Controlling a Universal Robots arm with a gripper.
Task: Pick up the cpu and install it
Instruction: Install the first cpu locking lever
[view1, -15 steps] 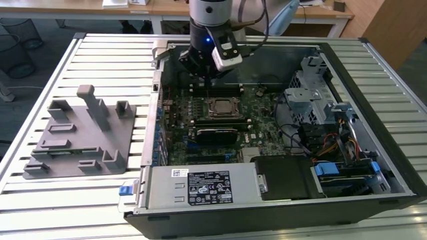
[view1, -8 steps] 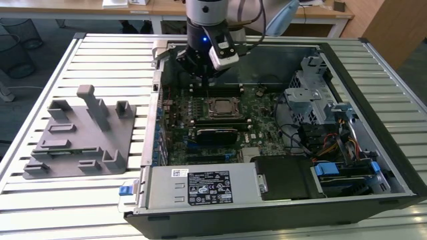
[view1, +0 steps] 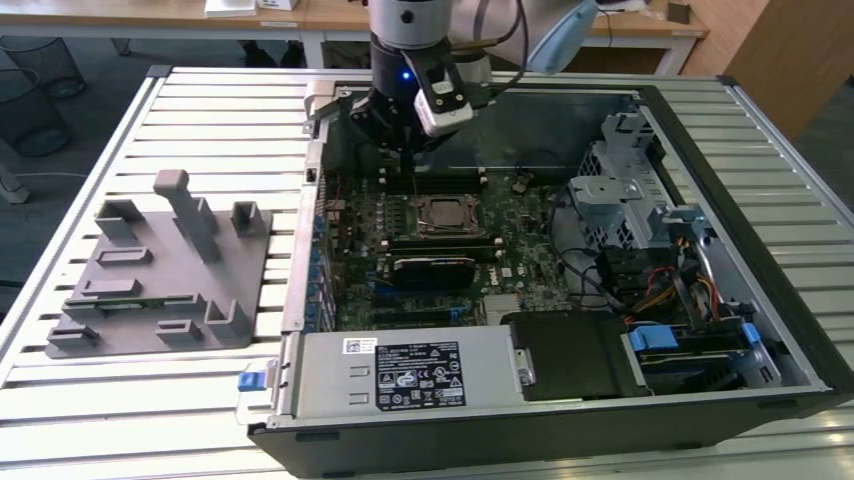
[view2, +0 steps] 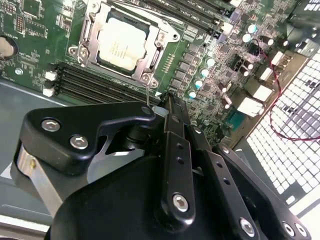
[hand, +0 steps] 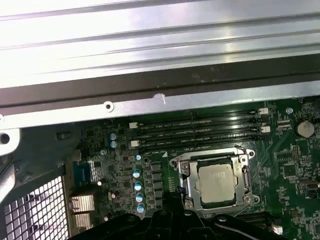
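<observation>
The cpu (view1: 445, 215) lies flat in the motherboard socket, its silvery top showing inside the metal socket frame (view2: 90, 30) in both wrist views (view2: 122, 45) (hand: 217, 182). My gripper (view1: 407, 150) hangs above the far edge of the socket, inside the open computer case. In the second wrist view its black fingers (view2: 172, 130) come together at the tip (view2: 167, 100), with nothing seen between them. A thin metal socket lever (view2: 147, 95) stands up right beside the fingertips; I cannot tell if they touch it.
A grey plastic holder tray (view1: 160, 270) rests on the slatted table at the exterior view's left. Inside the case are memory slots (hand: 200, 130), a power supply (view1: 400, 375), a drive cage (view1: 621, 200) and cables (view1: 667, 290). The case walls (view1: 747, 180) ring the board.
</observation>
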